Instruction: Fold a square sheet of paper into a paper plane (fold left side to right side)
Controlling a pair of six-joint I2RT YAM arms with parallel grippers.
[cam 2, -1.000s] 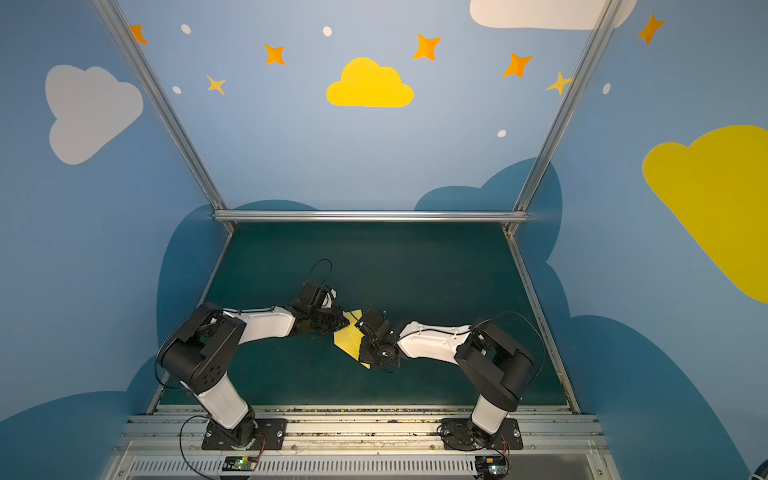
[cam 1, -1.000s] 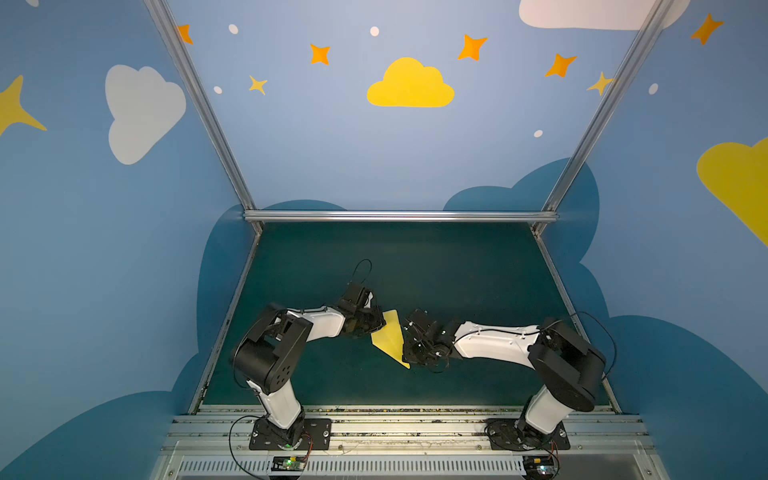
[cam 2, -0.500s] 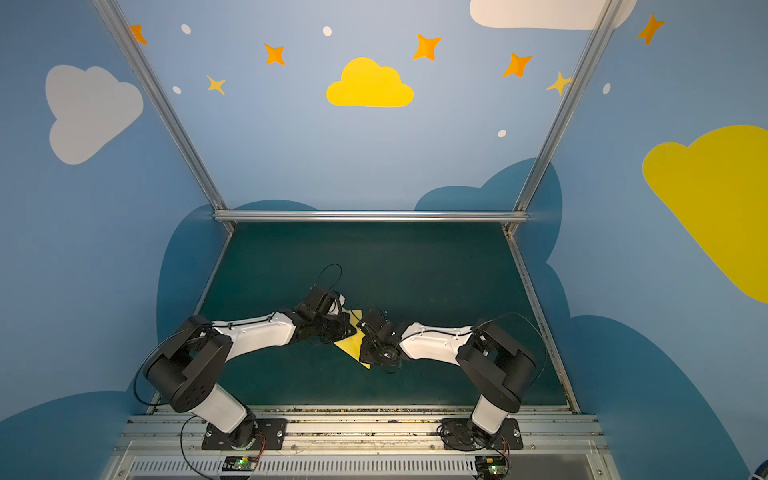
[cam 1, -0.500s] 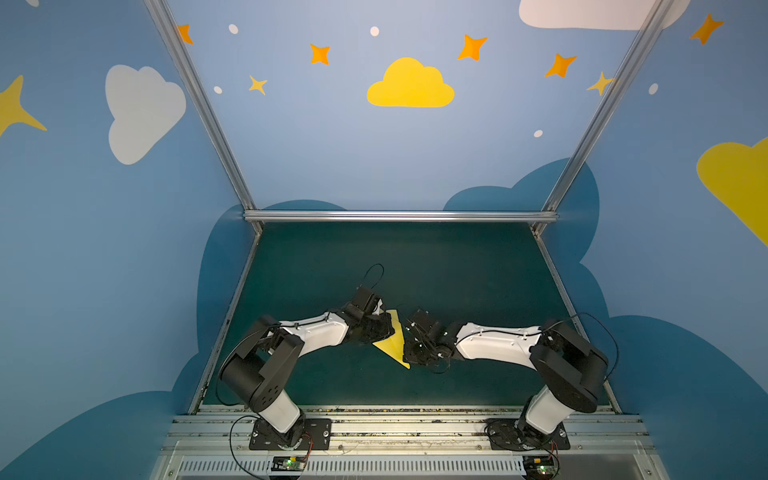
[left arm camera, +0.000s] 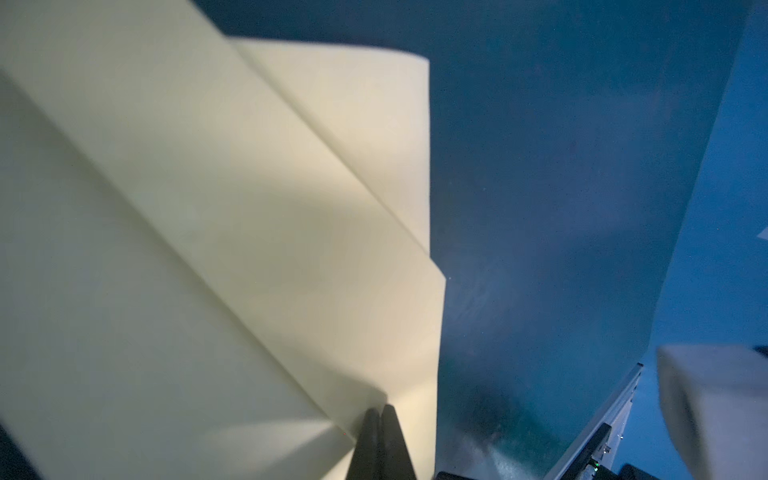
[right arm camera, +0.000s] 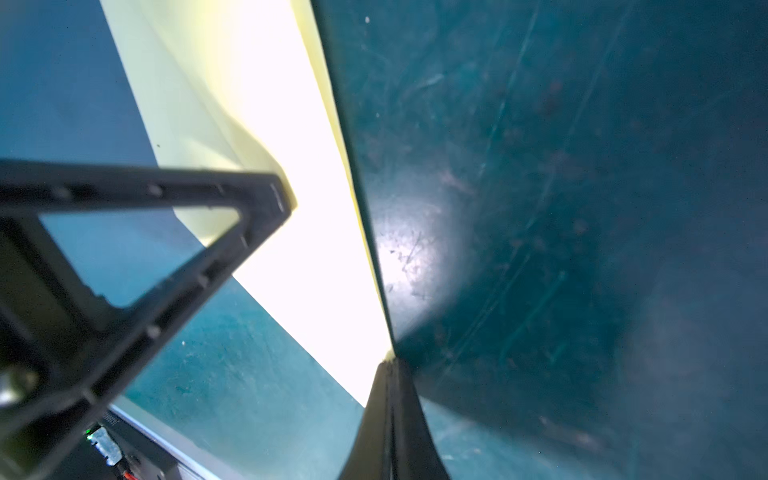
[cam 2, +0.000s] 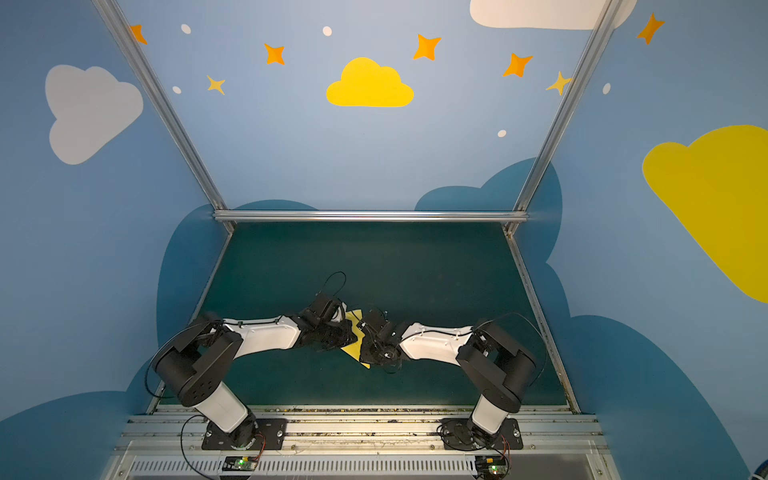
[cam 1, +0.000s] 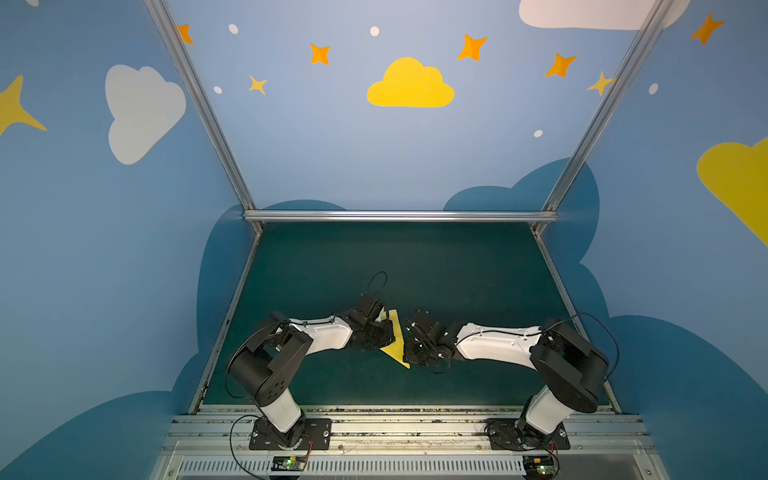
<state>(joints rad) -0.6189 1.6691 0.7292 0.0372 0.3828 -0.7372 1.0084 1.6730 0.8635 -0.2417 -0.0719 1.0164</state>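
The square sheet of paper lies folded into a narrow, pale yellow pointed shape on the green mat, between my two grippers in both top views. My left gripper is shut, and its tips rest on the layered paper next to a crease. My right gripper is shut too, its tips set at the long folded edge of the paper. I cannot tell if either one pinches a layer. One of the left fingers touches a curled-up flap in the right wrist view. No finished paper plane is in view.
Blue painted walls and aluminium posts close in the mat on three sides. A metal rail with both arm bases runs along the front. The right gripper and left gripper stand almost head to head.
The left arm stretched out low and then drew its elbow back up. Its gripper has slid a little toward the front along the paper. The right arm has barely moved.
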